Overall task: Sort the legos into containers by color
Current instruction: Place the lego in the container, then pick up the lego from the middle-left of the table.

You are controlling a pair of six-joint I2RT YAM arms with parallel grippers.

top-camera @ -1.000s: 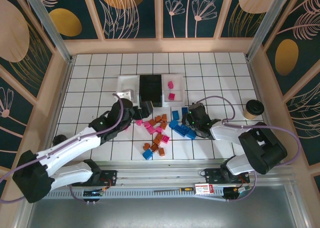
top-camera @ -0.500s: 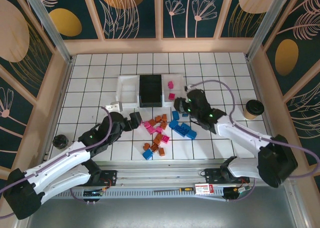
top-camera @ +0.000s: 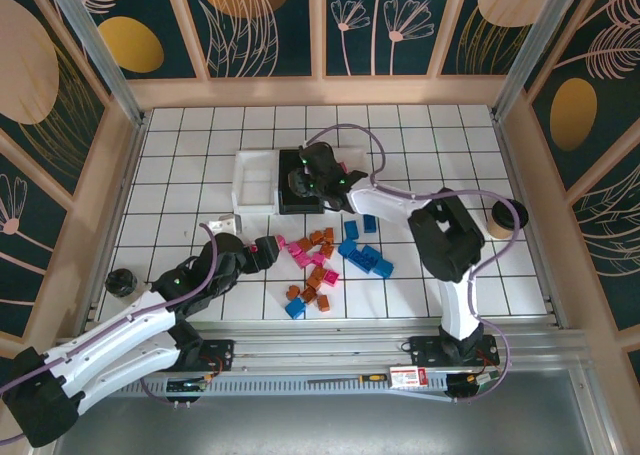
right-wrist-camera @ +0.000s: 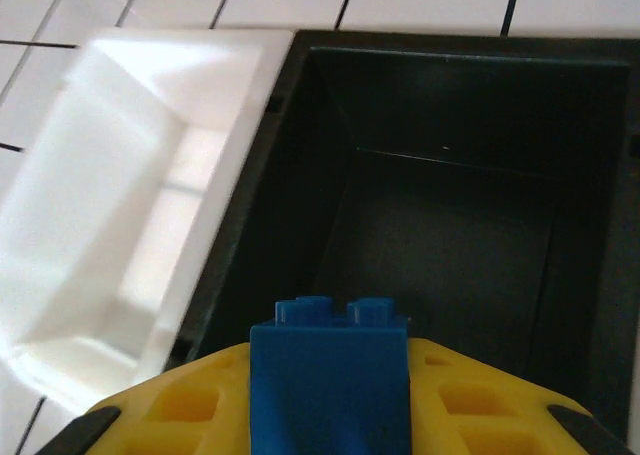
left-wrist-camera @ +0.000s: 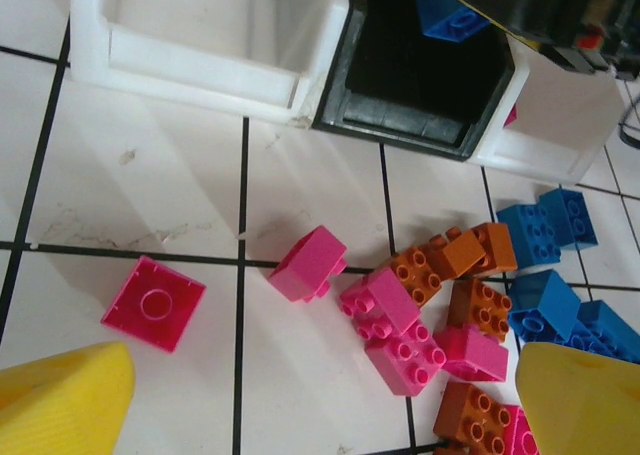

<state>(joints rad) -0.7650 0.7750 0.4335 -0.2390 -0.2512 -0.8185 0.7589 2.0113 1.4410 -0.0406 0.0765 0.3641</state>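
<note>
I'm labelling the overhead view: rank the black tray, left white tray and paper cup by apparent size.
1. black tray and left white tray: they look alike, so I won't rank them.
2. paper cup: clearly smallest.

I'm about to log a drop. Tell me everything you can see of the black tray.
The black tray is a small open rectangular box, seemingly matte plastic, with sloping walls and a flat floor. It sits upright on the tiled table, flush between two white trays. No bricks show inside. The right gripper holds a blue brick above it.
</note>
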